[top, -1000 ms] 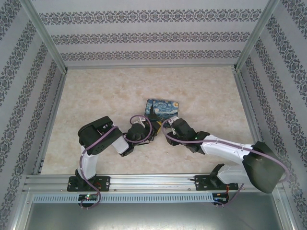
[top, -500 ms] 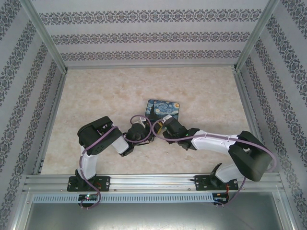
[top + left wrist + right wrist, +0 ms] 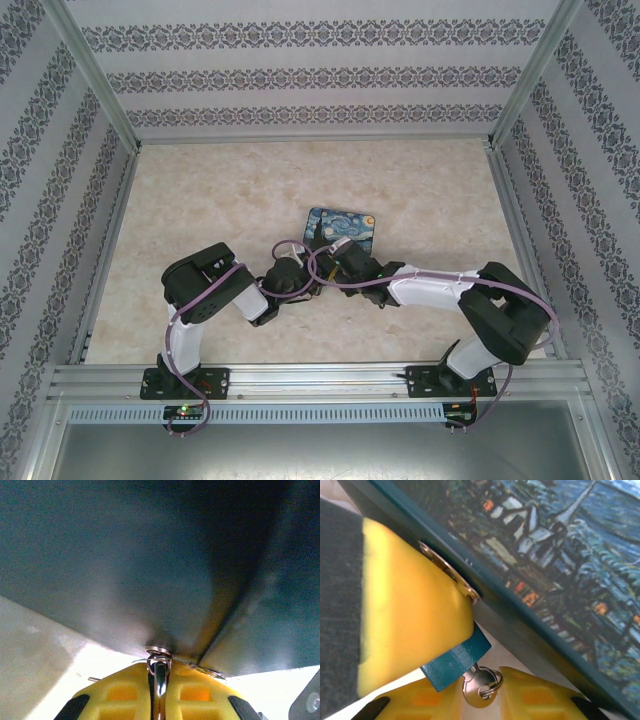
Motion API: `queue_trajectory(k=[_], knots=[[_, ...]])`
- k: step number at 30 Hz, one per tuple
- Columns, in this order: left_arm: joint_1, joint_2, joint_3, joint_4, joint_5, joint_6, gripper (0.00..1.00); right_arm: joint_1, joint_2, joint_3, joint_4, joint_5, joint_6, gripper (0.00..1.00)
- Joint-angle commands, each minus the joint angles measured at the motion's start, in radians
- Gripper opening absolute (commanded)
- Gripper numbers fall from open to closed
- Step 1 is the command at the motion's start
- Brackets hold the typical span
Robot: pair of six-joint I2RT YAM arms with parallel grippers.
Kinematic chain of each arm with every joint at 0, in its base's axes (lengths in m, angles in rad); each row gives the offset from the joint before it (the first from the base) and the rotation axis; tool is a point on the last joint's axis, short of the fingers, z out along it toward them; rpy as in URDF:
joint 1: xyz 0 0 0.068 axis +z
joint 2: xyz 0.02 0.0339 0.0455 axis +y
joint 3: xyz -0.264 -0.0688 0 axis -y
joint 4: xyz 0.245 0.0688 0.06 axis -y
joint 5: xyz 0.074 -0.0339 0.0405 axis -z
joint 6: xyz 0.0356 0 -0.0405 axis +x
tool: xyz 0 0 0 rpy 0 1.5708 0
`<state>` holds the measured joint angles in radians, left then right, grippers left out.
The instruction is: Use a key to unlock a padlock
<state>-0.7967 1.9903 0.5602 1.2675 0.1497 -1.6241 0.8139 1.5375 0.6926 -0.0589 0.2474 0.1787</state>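
— Near the middle of the overhead frame, where the two arms meet, what are you looking at?

— I see both of my arms reaching in over the pale marbled table to the lower edge of a flat box painted with a swirling night sky. The wrists crowd together just below that box, slightly left of centre.

— Where is the lock?

— Lower left of centre in my right wrist view. The padlock is a teal block, tilted, poking out from under a big yellow finger of the left gripper. It sits just beside the box's dark teal side wall. A brass-coloured disc lies between that finger and the wall.

— And the key?

— A silver key sticks out of the padlock's lower end, at the bottom centre of that view. A small key ring passes through its head.

— What are the jaws doing?

— The left jaws are closed. At the bottom centre of my left wrist view the two yellow fingers press together on a thin bright metal bar, under a dark blurred surface. The padlock is in their grip. The right gripper has a yellow finger on each side of the key's head, close to it. I cannot tell whether they pinch it or stand just clear.
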Motion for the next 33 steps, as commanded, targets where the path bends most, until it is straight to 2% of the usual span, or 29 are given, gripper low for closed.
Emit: queue_trajectory(k=[1,4,10,13,14,17,18,20,23,28,31,33], knots=[[0.005,-0.034,0.0,0.019,0.015,0.0,0.0,-0.004,0.014,0.027,0.014,0.004,-0.008,0.22],[0.005,-0.033,-0.003,0.019,0.015,0.0,0.0,-0.018,0.008,0.023,0.017,-0.011,-0.001,0.18],[0.005,-0.033,-0.001,0.018,0.018,0.0,0.0,-0.041,-0.015,0.03,0.018,-0.063,0.003,0.0],[0.005,-0.031,-0.004,0.019,0.016,0.001,0.0,-0.042,-0.028,0.033,0.012,-0.094,0.006,0.02],[0.005,-0.032,-0.006,0.02,0.014,0.002,0.0,-0.041,-0.037,0.031,0.01,-0.108,0.011,0.11],[0.005,-0.029,-0.012,0.013,0.005,0.006,0.0,-0.047,-0.077,0.014,-0.007,-0.144,0.038,0.52],[0.005,-0.026,-0.016,0.012,0.001,0.006,0.0,-0.052,-0.095,0.006,-0.016,-0.162,0.052,0.59],[0.005,-0.021,-0.023,0.016,-0.001,0.007,0.0,-0.065,-0.137,-0.021,-0.029,-0.195,0.081,0.65],[0.005,-0.015,-0.032,0.017,-0.001,0.011,0.09,-0.095,-0.224,-0.079,-0.037,-0.249,0.148,0.73],[0.006,-0.025,-0.048,-0.005,0.001,0.032,0.37,-0.162,-0.356,-0.169,-0.024,-0.361,0.283,0.85],[0.005,-0.049,-0.059,-0.037,-0.002,0.053,0.54,-0.185,-0.398,-0.201,-0.003,-0.41,0.352,0.88],[0.005,-0.072,-0.068,-0.061,-0.007,0.07,0.62,-0.19,-0.411,-0.213,0.015,-0.436,0.388,0.89]])
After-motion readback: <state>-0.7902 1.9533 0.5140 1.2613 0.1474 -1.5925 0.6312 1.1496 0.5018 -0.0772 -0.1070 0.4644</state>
